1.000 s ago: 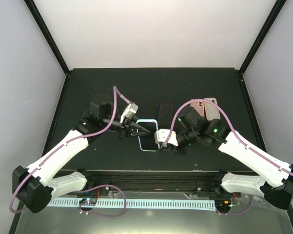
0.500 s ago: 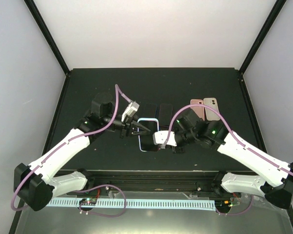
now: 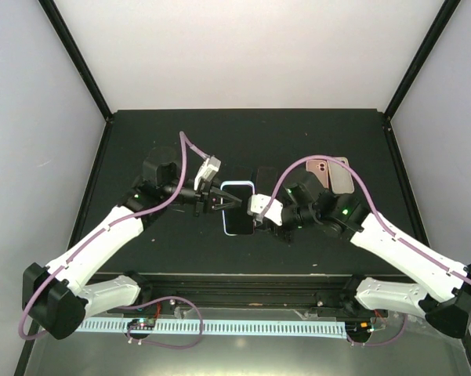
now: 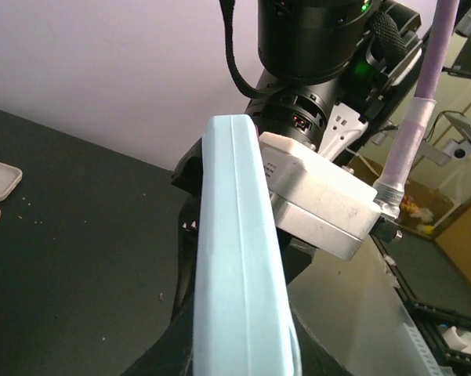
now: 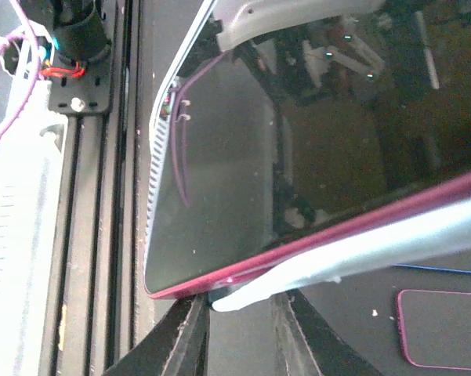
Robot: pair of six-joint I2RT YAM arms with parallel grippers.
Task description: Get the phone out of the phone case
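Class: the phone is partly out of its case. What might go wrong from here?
One corner of the phone stands free of the case, clamped at its edge by the left gripper; it may pop out onto the table. The right gripper, at the case's lip, might scratch the screen.

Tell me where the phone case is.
In the top view, near centre, the phone case is between the left end effector and the right end effector.
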